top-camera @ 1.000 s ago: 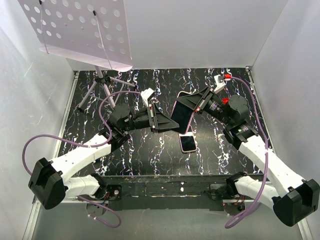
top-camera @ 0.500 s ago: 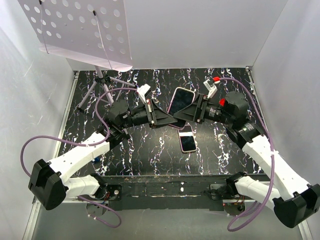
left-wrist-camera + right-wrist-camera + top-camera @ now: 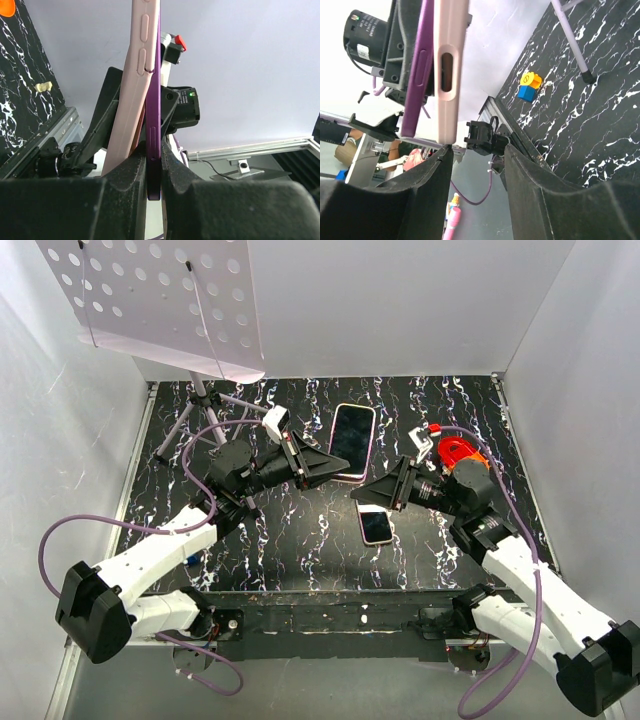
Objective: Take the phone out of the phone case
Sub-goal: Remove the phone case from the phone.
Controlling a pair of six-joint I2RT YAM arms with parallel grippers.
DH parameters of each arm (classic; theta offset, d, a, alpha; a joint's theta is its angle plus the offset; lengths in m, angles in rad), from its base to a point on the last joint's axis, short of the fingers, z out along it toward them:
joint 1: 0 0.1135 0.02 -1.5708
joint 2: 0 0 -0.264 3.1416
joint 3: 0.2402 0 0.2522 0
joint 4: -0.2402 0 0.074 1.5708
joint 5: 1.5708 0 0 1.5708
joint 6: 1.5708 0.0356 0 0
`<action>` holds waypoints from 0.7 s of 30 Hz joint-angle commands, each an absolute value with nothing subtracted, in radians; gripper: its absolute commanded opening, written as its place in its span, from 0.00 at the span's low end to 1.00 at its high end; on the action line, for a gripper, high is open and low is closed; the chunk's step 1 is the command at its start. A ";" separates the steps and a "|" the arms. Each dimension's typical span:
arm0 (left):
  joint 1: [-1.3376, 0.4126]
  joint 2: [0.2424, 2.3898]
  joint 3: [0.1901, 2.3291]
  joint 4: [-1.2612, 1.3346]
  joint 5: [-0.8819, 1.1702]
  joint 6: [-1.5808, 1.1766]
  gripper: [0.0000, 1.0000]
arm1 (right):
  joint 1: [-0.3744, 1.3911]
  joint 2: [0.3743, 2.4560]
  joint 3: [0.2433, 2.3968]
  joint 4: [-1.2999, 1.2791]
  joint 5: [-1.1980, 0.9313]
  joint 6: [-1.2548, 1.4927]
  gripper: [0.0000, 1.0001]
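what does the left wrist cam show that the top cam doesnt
Only the left wrist view: side on, the pink case gapes away from the purple phone near the left tool, which clamps the phone's edge. Only the top view: a second phone lying on the table, and a tripod. Both: the cased phone held up in the left tool.

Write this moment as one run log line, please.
left gripper: shut on purple phone | right gripper: open | pink case: partly peeled off
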State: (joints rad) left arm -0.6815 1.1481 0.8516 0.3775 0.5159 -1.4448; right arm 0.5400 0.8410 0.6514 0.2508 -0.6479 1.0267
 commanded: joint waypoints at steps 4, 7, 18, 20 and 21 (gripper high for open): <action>-0.678 1.088 0.845 0.468 0.474 -1.497 0.00 | 0.555 0.807 0.653 0.445 -0.543 1.086 0.50; -0.678 1.089 0.841 0.469 0.472 -1.497 0.00 | 0.557 0.805 0.657 0.440 -0.525 1.092 0.50; -0.677 1.083 0.841 0.486 0.486 -1.502 0.00 | 0.558 0.864 0.686 0.440 -0.443 1.104 0.30; -0.678 1.083 0.838 0.488 0.486 -1.506 0.00 | 0.557 0.876 0.693 0.439 -0.433 1.106 0.34; -0.677 1.080 0.835 0.491 0.486 -1.508 0.00 | 0.558 0.882 0.696 0.445 -0.431 1.108 0.36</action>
State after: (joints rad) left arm -0.6758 1.1477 0.8345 0.4038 0.4789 -1.5021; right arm 0.5533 0.8623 0.6453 0.3855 -0.4774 1.1069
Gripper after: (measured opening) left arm 0.098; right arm 0.320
